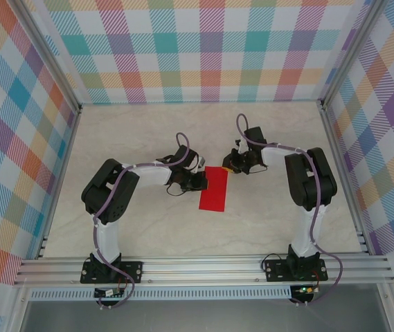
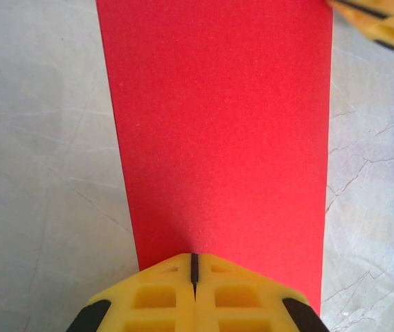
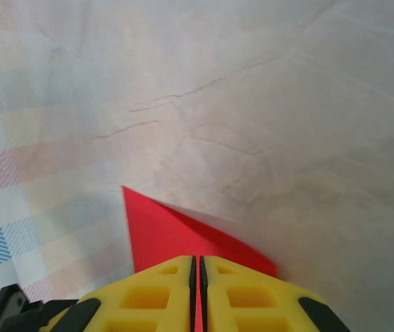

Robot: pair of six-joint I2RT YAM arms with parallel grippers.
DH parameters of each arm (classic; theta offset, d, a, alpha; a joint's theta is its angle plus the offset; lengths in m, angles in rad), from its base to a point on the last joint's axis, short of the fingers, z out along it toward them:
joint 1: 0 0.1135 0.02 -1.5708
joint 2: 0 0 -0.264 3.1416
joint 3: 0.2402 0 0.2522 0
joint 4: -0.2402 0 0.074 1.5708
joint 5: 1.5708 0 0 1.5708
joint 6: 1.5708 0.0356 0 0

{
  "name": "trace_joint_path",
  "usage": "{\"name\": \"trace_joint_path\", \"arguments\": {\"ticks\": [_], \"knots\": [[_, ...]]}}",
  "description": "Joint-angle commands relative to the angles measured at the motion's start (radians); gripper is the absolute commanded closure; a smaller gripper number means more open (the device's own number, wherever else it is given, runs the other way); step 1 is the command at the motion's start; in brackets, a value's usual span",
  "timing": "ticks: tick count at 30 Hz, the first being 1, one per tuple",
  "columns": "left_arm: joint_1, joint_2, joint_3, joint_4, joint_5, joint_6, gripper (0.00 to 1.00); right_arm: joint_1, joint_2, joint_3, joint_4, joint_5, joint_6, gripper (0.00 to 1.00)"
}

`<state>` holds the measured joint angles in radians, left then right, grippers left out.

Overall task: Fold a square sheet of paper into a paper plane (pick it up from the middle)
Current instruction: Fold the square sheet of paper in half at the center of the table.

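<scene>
The square sheet of paper [image 1: 215, 189] lies on the table as a long red rectangle between the two arms. In the left wrist view the sheet of paper [image 2: 217, 124] stretches flat away from my left gripper [image 2: 194, 259]. That gripper is shut, its yellow tips set on the paper's left side with nothing showing between them. My left gripper [image 1: 198, 181] sits at the paper's left side. My right gripper [image 1: 229, 166] is at the far right corner. It is slightly open at that corner [image 3: 158, 232], which lifts off the table, and red shows between the jaws of my right gripper [image 3: 197, 261].
The tabletop [image 1: 148, 138] is pale marble-patterned, walled by checked panels [image 1: 197, 48] on three sides. An aluminium rail [image 1: 203, 266] runs along the near edge. A yellow finger of the right gripper [image 2: 383, 21] shows at the top right of the left wrist view.
</scene>
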<state>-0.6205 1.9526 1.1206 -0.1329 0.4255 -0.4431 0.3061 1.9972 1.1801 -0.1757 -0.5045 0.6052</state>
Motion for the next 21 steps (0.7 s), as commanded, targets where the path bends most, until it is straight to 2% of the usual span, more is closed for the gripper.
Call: {"name": "trace_joint_path", "arguments": {"ticks": [1,6,10,15,21], "knots": [[-0.01,0.061,-0.047,-0.192,-0.102,0.026,1.0,-0.009,0.04,0.003,-0.011,0.008,-0.006,0.88],[-0.009,0.05,-0.059,-0.178,-0.098,0.02,1.0,-0.011,0.061,0.022,-0.061,0.03,-0.021,0.88],[-0.009,0.024,-0.063,-0.153,-0.057,-0.003,1.0,-0.01,0.012,0.033,-0.091,-0.001,-0.039,0.86],[-0.007,-0.054,-0.027,-0.107,0.004,-0.051,0.84,-0.01,-0.109,0.011,-0.151,0.002,-0.065,0.81],[0.021,-0.164,-0.033,-0.083,0.036,-0.102,0.66,0.025,-0.265,-0.134,-0.144,0.013,-0.036,0.74]]}}
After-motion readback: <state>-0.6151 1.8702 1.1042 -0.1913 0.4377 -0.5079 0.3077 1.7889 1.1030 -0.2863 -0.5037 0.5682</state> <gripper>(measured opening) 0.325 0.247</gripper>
